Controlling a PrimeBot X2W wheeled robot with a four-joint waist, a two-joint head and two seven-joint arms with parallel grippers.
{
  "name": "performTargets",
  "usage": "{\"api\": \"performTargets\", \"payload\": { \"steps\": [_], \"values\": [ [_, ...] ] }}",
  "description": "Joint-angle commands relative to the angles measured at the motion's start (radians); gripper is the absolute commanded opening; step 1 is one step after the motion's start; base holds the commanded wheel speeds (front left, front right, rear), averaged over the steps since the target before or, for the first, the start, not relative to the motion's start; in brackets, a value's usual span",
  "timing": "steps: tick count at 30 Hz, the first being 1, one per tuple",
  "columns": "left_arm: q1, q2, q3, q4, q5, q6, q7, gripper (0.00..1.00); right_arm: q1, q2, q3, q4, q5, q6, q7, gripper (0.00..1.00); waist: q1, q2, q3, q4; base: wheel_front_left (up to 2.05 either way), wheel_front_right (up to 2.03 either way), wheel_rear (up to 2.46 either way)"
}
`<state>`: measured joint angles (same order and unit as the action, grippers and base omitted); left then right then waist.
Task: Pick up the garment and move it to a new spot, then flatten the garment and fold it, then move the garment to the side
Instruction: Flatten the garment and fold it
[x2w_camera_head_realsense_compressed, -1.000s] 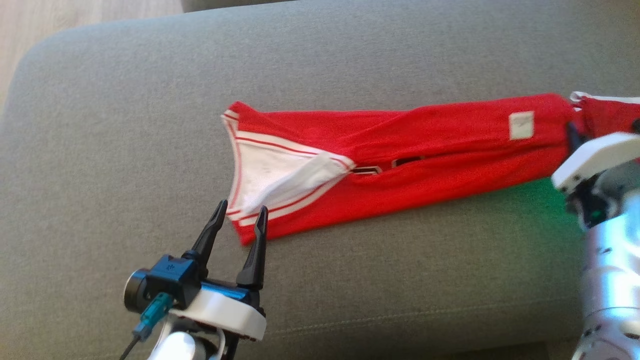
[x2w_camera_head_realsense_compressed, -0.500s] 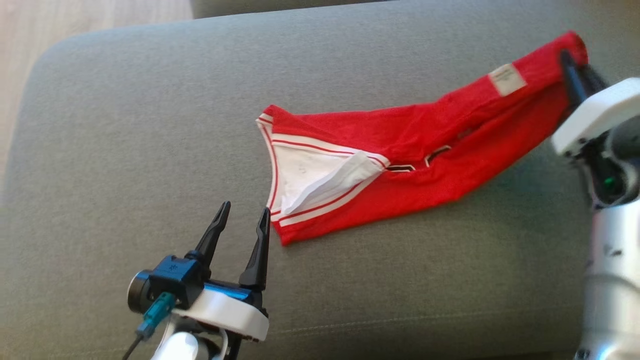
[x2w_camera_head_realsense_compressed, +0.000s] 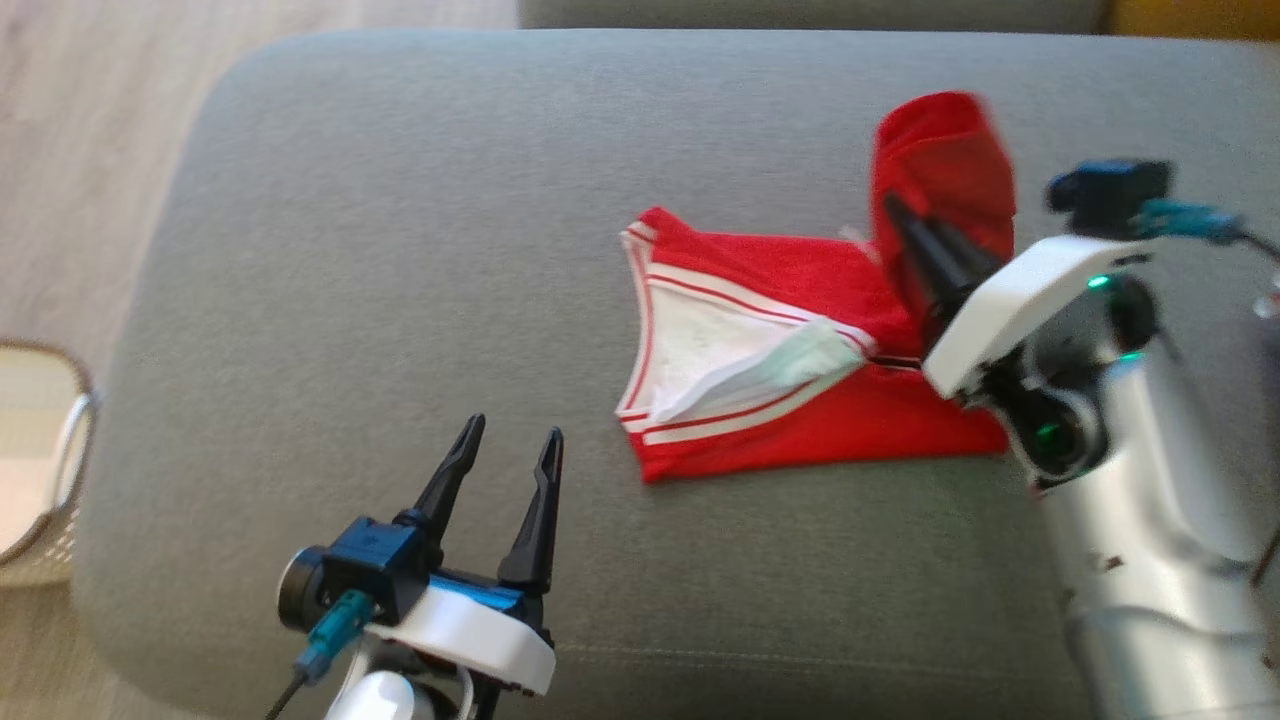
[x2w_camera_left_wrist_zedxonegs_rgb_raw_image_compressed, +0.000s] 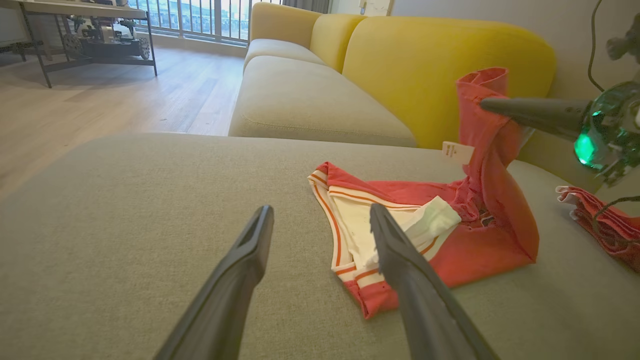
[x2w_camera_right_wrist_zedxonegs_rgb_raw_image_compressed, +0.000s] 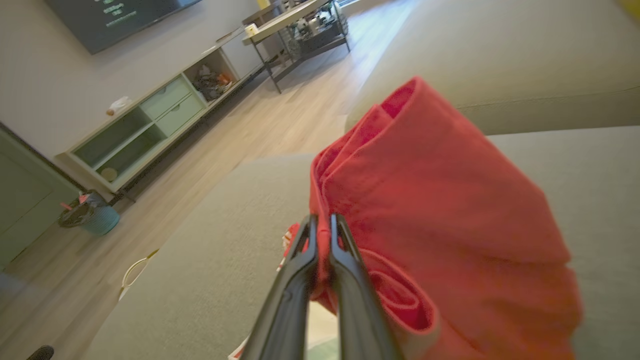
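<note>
A red garment (x2w_camera_head_realsense_compressed: 830, 440) with white striped trim lies on the grey cushion (x2w_camera_head_realsense_compressed: 400, 250), and its white inside shows at the left end. My right gripper (x2w_camera_head_realsense_compressed: 893, 207) is shut on the garment's right end and holds it up, doubled back over the rest. The right wrist view shows that gripper (x2w_camera_right_wrist_zedxonegs_rgb_raw_image_compressed: 324, 220) pinching bunched red cloth (x2w_camera_right_wrist_zedxonegs_rgb_raw_image_compressed: 440, 210). My left gripper (x2w_camera_head_realsense_compressed: 515, 428) hovers open and empty over the cushion, just left of the garment's near corner. In the left wrist view the left gripper (x2w_camera_left_wrist_zedxonegs_rgb_raw_image_compressed: 321, 209) stands before the garment (x2w_camera_left_wrist_zedxonegs_rgb_raw_image_compressed: 480, 255), with a white tag (x2w_camera_left_wrist_zedxonegs_rgb_raw_image_compressed: 456, 152) hanging from the raised end.
A pale basket (x2w_camera_head_realsense_compressed: 40, 470) stands on the wooden floor (x2w_camera_head_realsense_compressed: 90, 120) left of the cushion. Beyond the cushion is a yellow and beige sofa (x2w_camera_left_wrist_zedxonegs_rgb_raw_image_compressed: 440, 60). More red cloth (x2w_camera_left_wrist_zedxonegs_rgb_raw_image_compressed: 605, 225) lies at the cushion's right side. A cabinet (x2w_camera_right_wrist_zedxonegs_rgb_raw_image_compressed: 150, 120) lines the far wall.
My right gripper has lifted the garment's right end and carried it left, folding the long strip over itself. The head camera has shifted. The left gripper stays open in place.
</note>
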<state>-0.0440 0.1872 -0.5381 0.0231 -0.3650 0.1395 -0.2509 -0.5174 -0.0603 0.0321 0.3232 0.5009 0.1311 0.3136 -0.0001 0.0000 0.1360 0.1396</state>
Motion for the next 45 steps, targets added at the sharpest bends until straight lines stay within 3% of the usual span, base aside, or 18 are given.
{"api": "performTargets", "payload": {
  "steps": [1, 10, 19, 20, 21, 30, 37, 45],
  "values": [
    [-0.025, 0.000, 0.026, -0.025, -0.005, -0.004, -0.007, 1.00, -0.050, 0.010, 0.043, -0.005, 0.019, 0.000, -0.020, 0.00, 0.0001, 0.0000, -0.001, 0.039, 0.00, 0.00, 0.00],
    [-0.027, -0.011, -0.003, -0.005, -0.006, -0.015, -0.006, 1.00, -0.128, 0.010, 0.212, 0.239, 0.107, 0.000, -0.111, 0.00, 0.0001, 0.0000, -0.003, 0.116, 0.00, 0.00, 0.00],
    [-0.031, -0.018, -0.020, 0.006, -0.008, -0.017, -0.006, 1.00, -0.167, 0.010, 0.396, 0.419, 0.198, 0.000, -0.178, 0.00, 0.0001, 0.0000, -0.004, 0.141, 0.00, 0.00, 0.00],
    [-0.032, -0.019, -0.020, 0.007, -0.008, -0.016, -0.006, 1.00, -0.170, 0.010, 0.410, 0.432, 0.205, 0.000, -0.187, 0.22, 0.0001, 0.0000, -0.004, 0.140, 0.00, 0.00, 0.00],
    [-0.032, -0.020, -0.020, 0.008, -0.009, -0.015, -0.006, 1.00, -0.174, 0.010, 0.418, 0.442, 0.217, 0.000, -0.204, 1.00, 0.0001, 0.0000, -0.004, 0.139, 0.00, 0.00, 0.00],
    [-0.023, -0.016, 0.003, 0.000, -0.007, 0.007, -0.008, 1.00, -0.258, 0.010, 0.410, 0.424, 0.311, 0.000, -0.378, 1.00, 0.0001, 0.0000, -0.013, 0.089, 0.00, 0.00, 0.00],
    [-0.007, -0.003, 0.021, -0.019, -0.001, 0.021, -0.009, 1.00, -0.268, 0.002, 0.257, 0.436, 0.102, 0.000, -0.412, 1.00, 0.0001, 0.0000, -0.032, 0.030, 0.00, 0.00, 0.00],
    [0.033, -0.002, 0.079, -0.047, -0.008, 0.066, -0.010, 1.00, -0.065, -0.055, 0.135, 0.268, -0.088, 0.000, -0.476, 1.00, 0.0001, 0.0000, -0.069, -0.011, 0.00, 0.00, 0.00]
  ]
}}
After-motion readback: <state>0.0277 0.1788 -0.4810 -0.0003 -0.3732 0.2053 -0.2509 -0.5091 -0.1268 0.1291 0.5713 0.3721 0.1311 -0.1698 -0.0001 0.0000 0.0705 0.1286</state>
